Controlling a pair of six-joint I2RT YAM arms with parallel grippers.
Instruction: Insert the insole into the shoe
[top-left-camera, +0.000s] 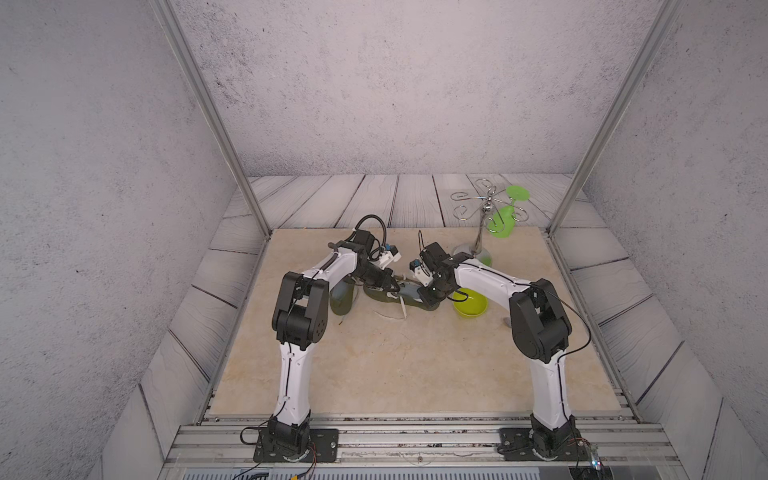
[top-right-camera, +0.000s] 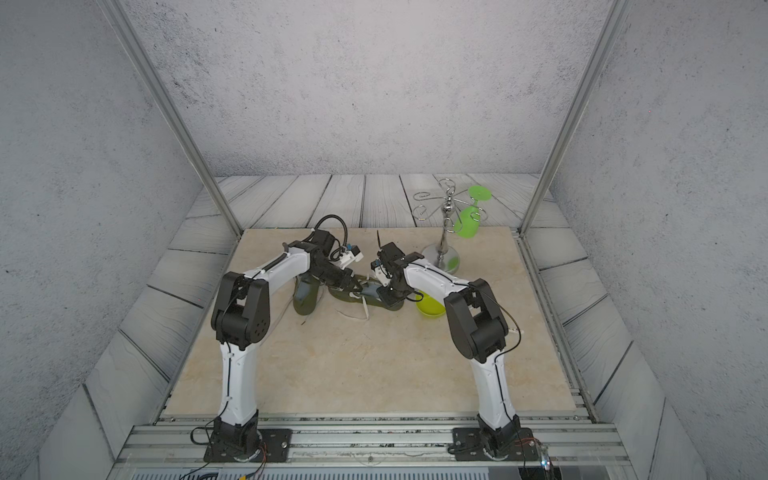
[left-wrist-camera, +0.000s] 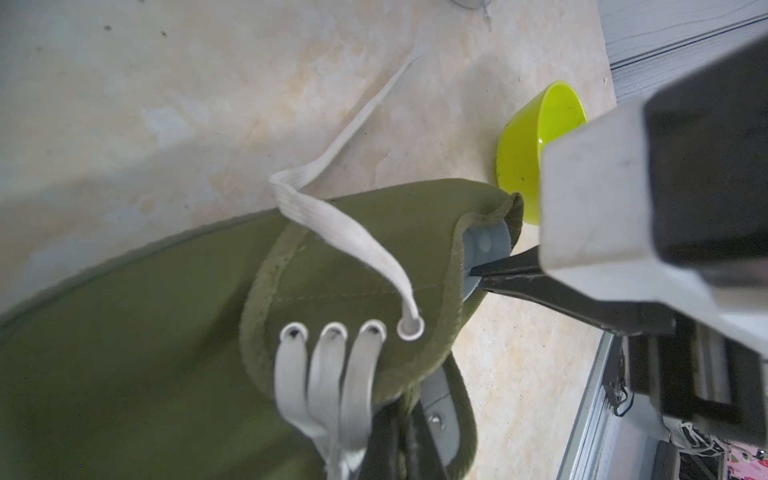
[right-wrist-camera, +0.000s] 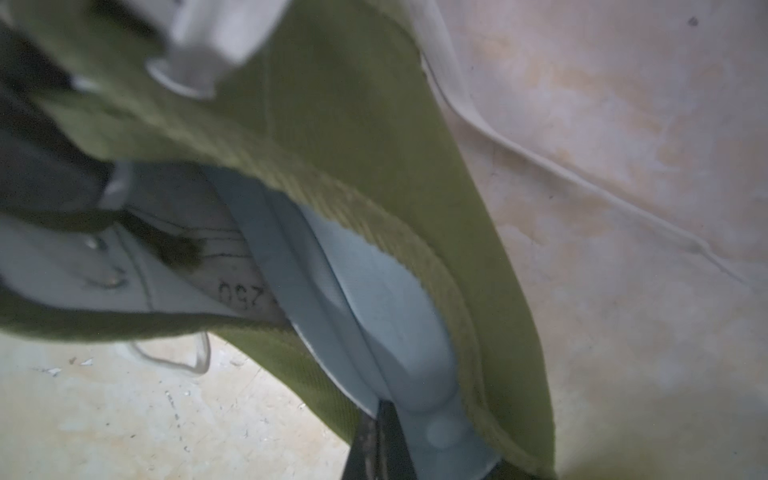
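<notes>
**A:** Closest in, your left gripper (left-wrist-camera: 400, 419) is clamped tight on the shoe (left-wrist-camera: 166, 332) at the eyelet flap. I'd say that's to hold the mouth open.

**B:** And the right one?

**A:** Your right gripper (right-wrist-camera: 380, 432) is pinched shut on the heel end of the grey insole (right-wrist-camera: 374, 299). The insole lies inside the shoe, its tail curled up against the back collar. Holding the tail lets you push it forward, I'd judge.

**B:** Is the toe end seated?

**A:** Can't tell. The front runs under the upper, out of sight, and in both top views your own wrists cover the shoe's mouth.

**B:** Further out?

**A:** A loose lace (left-wrist-camera: 345, 232) trails on the table (top-left-camera: 374, 365). A second shoe (top-left-camera: 341, 299) sits just beside, half hidden under your left arm. The green bowl (top-left-camera: 471, 307) is near the heel, partly behind your right arm. At the back, well apart, the wire rack (top-left-camera: 482, 216) carries a hanging green glass (top-left-camera: 505, 216).
</notes>
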